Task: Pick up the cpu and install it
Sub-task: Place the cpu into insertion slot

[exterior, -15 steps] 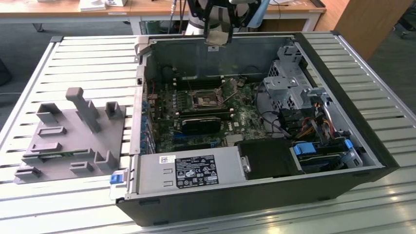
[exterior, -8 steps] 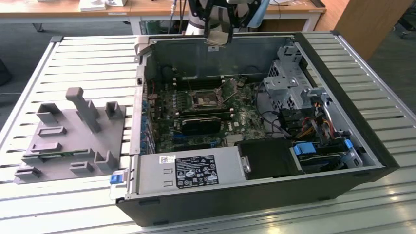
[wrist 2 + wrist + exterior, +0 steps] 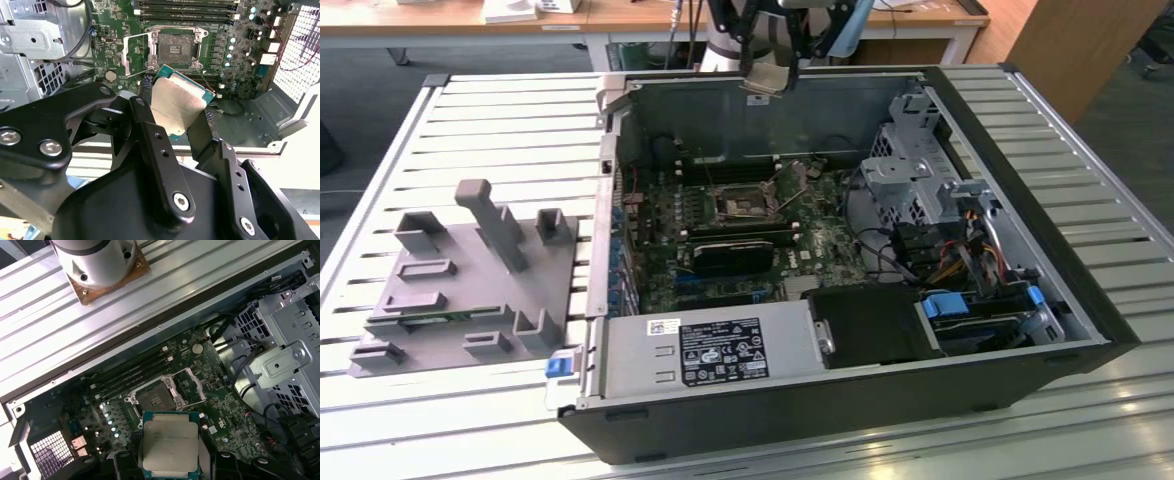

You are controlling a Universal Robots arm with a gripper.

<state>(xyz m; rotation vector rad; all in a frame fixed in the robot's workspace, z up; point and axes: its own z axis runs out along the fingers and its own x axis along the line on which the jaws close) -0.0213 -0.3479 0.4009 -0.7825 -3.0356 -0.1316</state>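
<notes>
1. Slatted table [image 3: 480,120] carries the open case [image 3: 854,410], laid flat so its board [image 3: 834,245] faces up.
2. Gripper [image 3: 175,114] hangs high over the case, clamping the cpu [image 3: 177,102] by opposite edges.
3. Socket [image 3: 175,47] lies bare, its frame [image 3: 134,55] swung aside, apparently ready for the cpu. Cage [image 3: 907,150] and cables [image 3: 894,245] crowd nearby.

cpu [image 3: 177,101] between fingers [image 3: 150,133] (socket [image 3: 173,48] nearby)
</notes>
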